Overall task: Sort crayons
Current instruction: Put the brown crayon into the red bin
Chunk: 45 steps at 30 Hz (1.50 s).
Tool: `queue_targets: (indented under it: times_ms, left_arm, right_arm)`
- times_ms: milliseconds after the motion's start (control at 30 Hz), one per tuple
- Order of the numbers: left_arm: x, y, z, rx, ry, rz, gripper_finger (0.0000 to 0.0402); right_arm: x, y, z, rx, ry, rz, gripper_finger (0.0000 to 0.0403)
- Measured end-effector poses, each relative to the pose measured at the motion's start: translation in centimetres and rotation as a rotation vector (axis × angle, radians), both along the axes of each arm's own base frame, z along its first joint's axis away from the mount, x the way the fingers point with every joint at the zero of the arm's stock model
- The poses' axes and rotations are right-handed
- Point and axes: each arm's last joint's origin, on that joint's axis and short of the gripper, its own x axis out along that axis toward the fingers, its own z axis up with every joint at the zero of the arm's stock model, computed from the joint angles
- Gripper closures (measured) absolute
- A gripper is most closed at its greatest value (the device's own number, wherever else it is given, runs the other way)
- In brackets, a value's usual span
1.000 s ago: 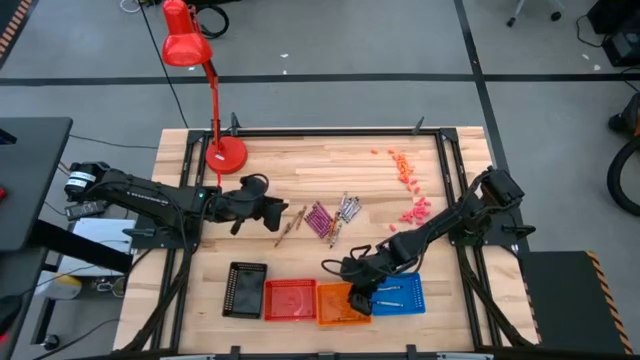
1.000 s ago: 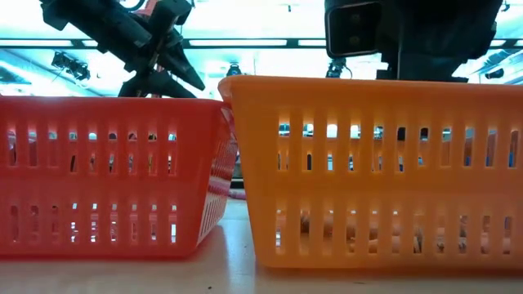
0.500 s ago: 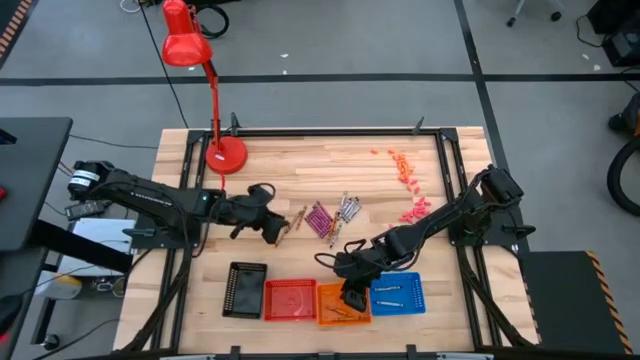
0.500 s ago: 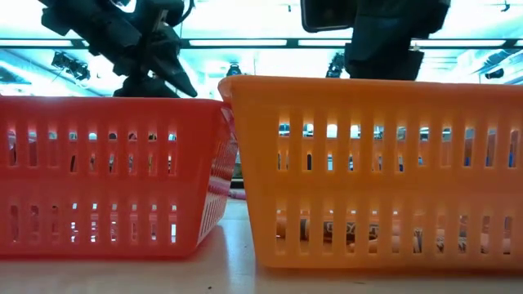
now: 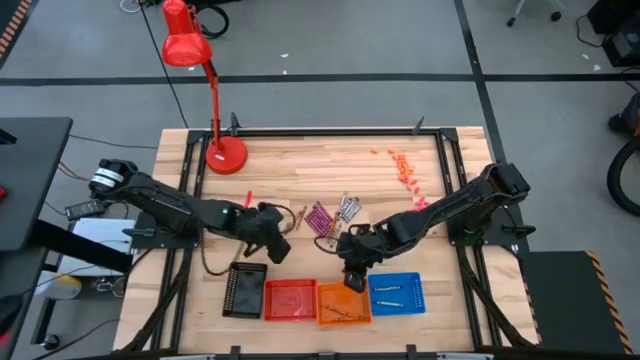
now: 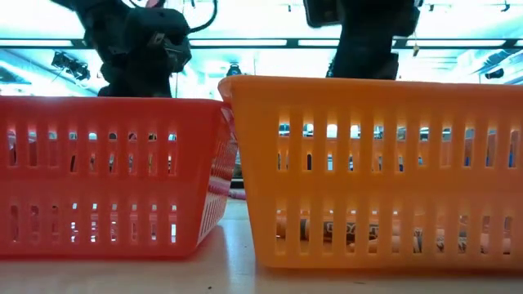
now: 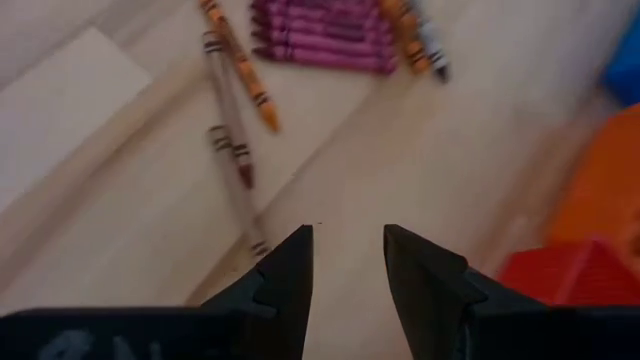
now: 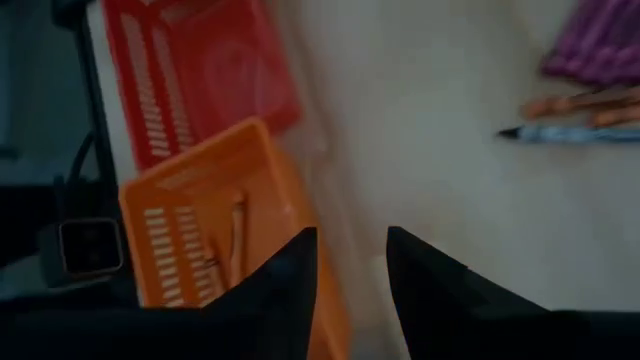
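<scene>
Loose crayons lie flat on the wooden table (image 5: 400, 240) at its middle: a magenta bunch (image 5: 320, 218), pale grey ones (image 5: 348, 208) and brown-orange ones (image 5: 298, 218) (image 7: 235, 95). More crayons (image 8: 236, 232) lie on the floor of the orange basket (image 5: 342, 303). My left gripper (image 5: 282, 246) (image 7: 348, 268) hovers open above bare wood just near-left of the brown crayons. My right gripper (image 5: 351, 273) (image 8: 350, 280) hangs open over the table beside the orange basket's far rim. Neither has anything between its fingers.
A row of baskets stands at the near edge: black (image 5: 243, 289), red (image 5: 290, 298), orange, blue (image 5: 398, 292) with a few crayons. A red desk lamp (image 5: 222, 152) stands far left. Small red-pink bits (image 5: 405, 170) are scattered far right.
My right gripper has risen from inside the orange basket and drawn back toward the table's far edge; a crayon now lies on that basket's floor. My left gripper has moved toward the near edge, lower, and tipped more steeply down.
</scene>
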Motion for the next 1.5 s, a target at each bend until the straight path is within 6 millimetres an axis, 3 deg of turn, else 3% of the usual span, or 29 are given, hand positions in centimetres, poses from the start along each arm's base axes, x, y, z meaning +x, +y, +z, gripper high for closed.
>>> queue_targets:
  times_ms: [367,600,1233,1500]
  left_arm:
    - [3.1,1.5,-2.6,-0.022,0.219,0.06,0.0264]
    - [4.0,2.6,-3.6,-0.026,0.264,0.103,0.0264]
    - [4.0,3.8,-3.7,0.004,0.285,0.069,0.0264]
    - [4.3,3.5,-5.4,0.007,0.345,0.041,0.0264]
  right_arm:
    - [-2.4,-1.9,3.9,-0.129,-0.095,-0.203,0.0276]
    - [-2.9,-2.0,4.9,-0.134,-0.139,-0.212,0.0276]
    - [-2.8,-1.9,5.0,-0.139,-0.15,-0.198,0.0276]
    - [-2.8,-1.9,5.0,-0.139,-0.157,-0.231,0.0276]
